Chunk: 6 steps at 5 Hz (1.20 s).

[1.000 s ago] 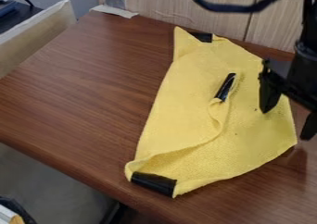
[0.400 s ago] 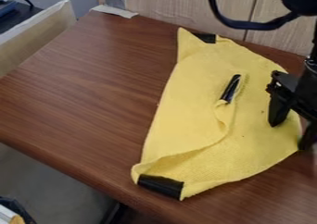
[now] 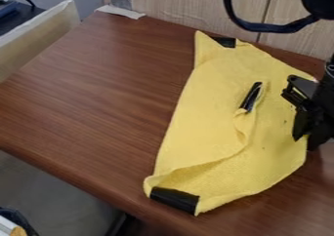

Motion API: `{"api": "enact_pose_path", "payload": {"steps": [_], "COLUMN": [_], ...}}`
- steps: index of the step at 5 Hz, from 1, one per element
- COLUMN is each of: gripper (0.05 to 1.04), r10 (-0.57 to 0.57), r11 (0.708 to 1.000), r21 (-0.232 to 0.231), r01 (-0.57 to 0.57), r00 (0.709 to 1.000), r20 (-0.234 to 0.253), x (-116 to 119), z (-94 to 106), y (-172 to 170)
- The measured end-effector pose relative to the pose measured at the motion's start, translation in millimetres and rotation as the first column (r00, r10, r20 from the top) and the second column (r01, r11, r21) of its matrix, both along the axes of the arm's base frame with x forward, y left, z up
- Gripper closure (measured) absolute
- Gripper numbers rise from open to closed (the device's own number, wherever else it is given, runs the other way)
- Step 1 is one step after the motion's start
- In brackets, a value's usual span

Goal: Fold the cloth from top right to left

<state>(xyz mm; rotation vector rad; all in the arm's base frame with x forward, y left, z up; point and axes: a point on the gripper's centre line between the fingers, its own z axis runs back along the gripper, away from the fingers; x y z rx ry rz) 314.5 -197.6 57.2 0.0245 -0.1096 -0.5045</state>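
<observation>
The gripper [image 3: 308,138] is at the right side of the view, low over the right edge of the yellow cloth [image 3: 215,98]. Its two fingers are close together, pinching the cloth's right edge. The cloth lies spread with folds and raised wrinkles across its middle. Black tape patches show at its top edge, near its centre and at its bottom left corner. The part of the edge between the fingers is hidden.
The brown wooden table [image 3: 91,93] extends to the left of the cloth. A pale wooden wall [image 3: 189,10] stands behind it, with a light board [image 3: 39,37] at the left. A black cable [image 3: 261,26] hangs at the top right.
The gripper has moved right and slightly down, and its fingers have closed together at the cloth's right edge. The cloth has shifted a little right and down.
</observation>
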Motion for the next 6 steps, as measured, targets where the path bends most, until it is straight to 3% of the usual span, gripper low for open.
{"api": "enact_pose_path", "payload": {"steps": [1,2,4,5,6], "gripper": [1.014,1.024,1.024,1.024,1.024], "r10": [0.008,0.037,0.151,0.258,0.378], "r11": [1.000,0.999,0.988,0.966,0.925], "r21": [0.002,-0.023,-0.073,-0.080,-0.095], "r01": [-0.008,-0.036,-0.139,-0.246,-0.367], "r00": [1.000,0.996,0.971,0.945,0.909], "r20": [0.004,0.080,0.186,0.203,0.173], "x": [0.4,6.8,19.0,20.4,20.9], "z": [3.3,33.9,79.3,87.2,77.9], "y": [1.9,9.0,43.8,73.8,107.9]}}
